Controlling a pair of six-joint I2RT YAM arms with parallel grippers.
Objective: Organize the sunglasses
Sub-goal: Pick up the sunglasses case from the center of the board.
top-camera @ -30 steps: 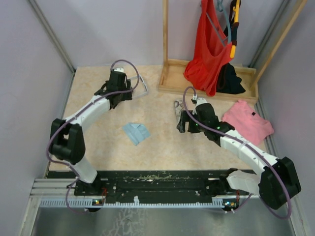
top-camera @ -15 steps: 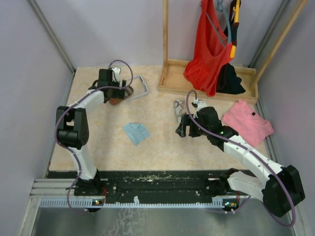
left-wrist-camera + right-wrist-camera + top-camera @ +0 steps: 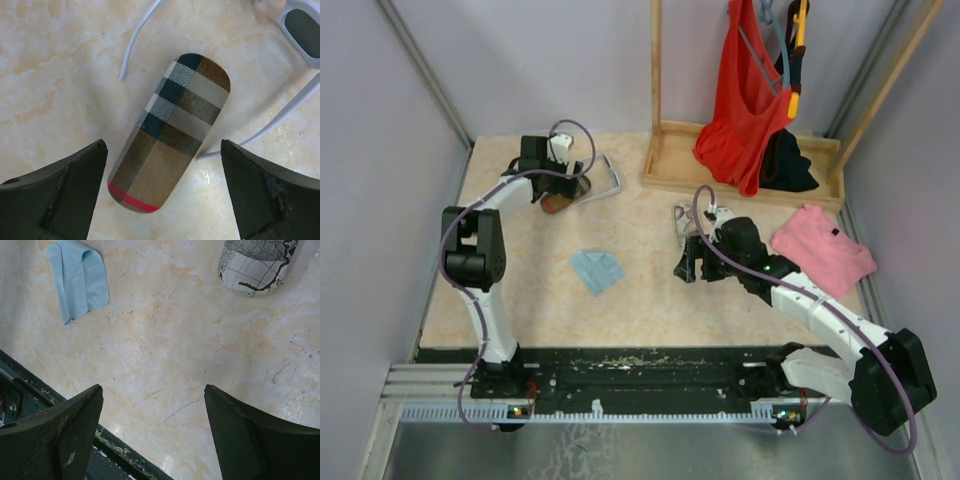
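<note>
Back left of the table [image 3: 650,290]: wide-open left gripper [image 3: 162,150] over a plaid case [image 3: 170,135], jaws standing either side of the case's near end, nothing gripped. Case flat on the tabletop, red stripe at the end nearest the camera. White-framed sunglasses [image 3: 300,30] just beside it, unfolded, one lens at the top right of the left wrist view, thin white arms running along both sides of the case so that it lies between them. From above, same pale frame [image 3: 607,175] right of the left gripper [image 3: 552,178].

Middle: light blue cloth [image 3: 597,270], folded, alone, well apart from both cases.

Right of centre: right gripper [image 3: 154,390] spread wide, empty, above bare tabletop. Grey-patterned case [image 3: 255,265] beyond its fingertips, untouched.

Far right: pink garment [image 3: 823,250] flat by the table edge.
</note>
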